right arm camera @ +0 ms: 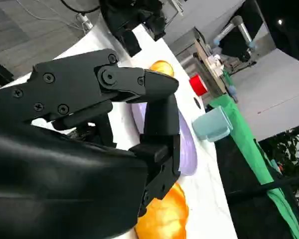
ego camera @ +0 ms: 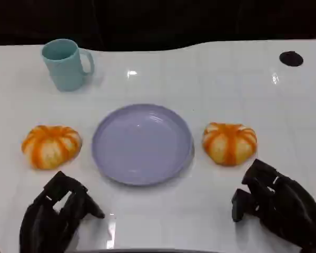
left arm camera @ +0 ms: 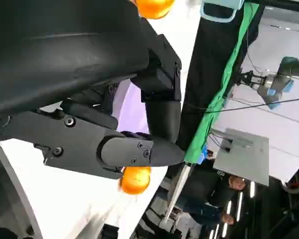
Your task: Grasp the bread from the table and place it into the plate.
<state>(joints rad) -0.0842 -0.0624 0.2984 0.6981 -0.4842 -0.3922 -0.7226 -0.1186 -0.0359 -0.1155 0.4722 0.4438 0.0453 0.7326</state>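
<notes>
The purple plate (ego camera: 142,143) sits at the middle of the white table (ego camera: 226,79) and serves as the marker for everything else; one bread (ego camera: 51,146), round and orange with pale stripes, lies on the table just beside the plate's left rim, and a second bread (ego camera: 229,143) of the same kind lies just beside its right rim, neither touching the plate; a light blue mug (ego camera: 66,64) stands upright beyond the plate toward the far left, well apart from it; a small black disc (ego camera: 291,58) lies far beyond the plate toward the right. The left hand (ego camera: 55,213) is nearer the robot than the plate, near the left bread but apart from it, its fingers nearly closed and holding nothing; the right hand (ego camera: 276,203) is on the near right of the plate, close to the right bread without touching it, fingers nearly closed and empty. In the left wrist view a person (left arm camera: 209,196) stands beyond the table's edge.
</notes>
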